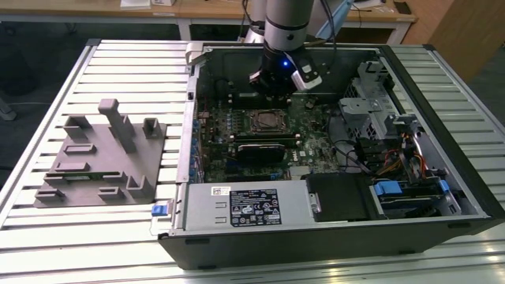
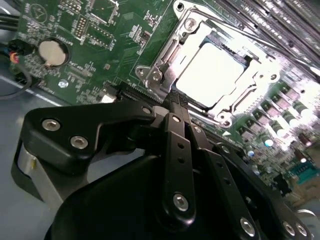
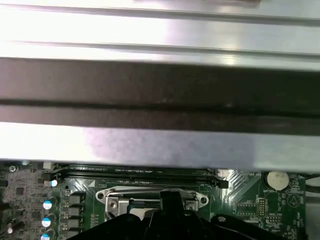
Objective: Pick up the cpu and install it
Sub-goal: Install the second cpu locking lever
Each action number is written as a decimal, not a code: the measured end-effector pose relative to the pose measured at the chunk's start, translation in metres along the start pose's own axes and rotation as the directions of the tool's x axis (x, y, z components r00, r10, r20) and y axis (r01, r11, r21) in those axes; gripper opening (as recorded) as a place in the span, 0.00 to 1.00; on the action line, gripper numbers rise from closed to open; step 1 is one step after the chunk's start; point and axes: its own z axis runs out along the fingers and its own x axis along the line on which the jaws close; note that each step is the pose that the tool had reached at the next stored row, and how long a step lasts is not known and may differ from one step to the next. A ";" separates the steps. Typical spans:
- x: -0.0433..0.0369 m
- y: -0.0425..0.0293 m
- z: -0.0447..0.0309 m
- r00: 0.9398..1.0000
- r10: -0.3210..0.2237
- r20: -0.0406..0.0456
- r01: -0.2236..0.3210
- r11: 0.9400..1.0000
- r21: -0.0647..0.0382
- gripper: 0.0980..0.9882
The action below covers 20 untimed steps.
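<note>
The cpu [image 2: 212, 67] lies flat in its socket [image 2: 165, 75] on the green motherboard [image 2: 90, 55], face up, its silvery-white top bright with glare in the second wrist view. It is square, so it has no long axis; its edges run parallel with the metal frame around it. No marking can be made out on its top. In the exterior view the socket [image 1: 266, 120] sits near the middle of the open computer case [image 1: 410, 231], which lies on its side on a slatted metal table [image 1: 87, 236].

The gripper [image 1: 276, 89] hangs just above the board, beyond the socket in the exterior view, with a blue light on its body. In the second wrist view its black fingers [image 2: 176, 125] meet at a tip just short of the socket frame, pressed together and holding nothing.

A grey box [image 1: 245, 204] with a white label, its print too small to read, lies along the near side of the case. A grey plastic fixture [image 1: 103, 160] stands on the table at the exterior view's left.
</note>
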 end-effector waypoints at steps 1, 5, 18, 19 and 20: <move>0.0000 0.0002 -0.0026 1.000 0.000 0.000 0.000 1.000 0.000 0.01; -0.0001 -0.0002 -0.0056 1.000 0.000 0.000 0.000 1.000 0.000 0.01; 0.0002 -0.0100 -0.0061 1.000 0.000 0.000 0.000 1.000 0.000 0.01; 0.0002 -0.0110 -0.0061 1.000 0.000 0.000 0.000 1.000 0.000 0.01; 0.0002 -0.0116 -0.0062 1.000 0.000 0.000 0.000 1.000 0.000 0.01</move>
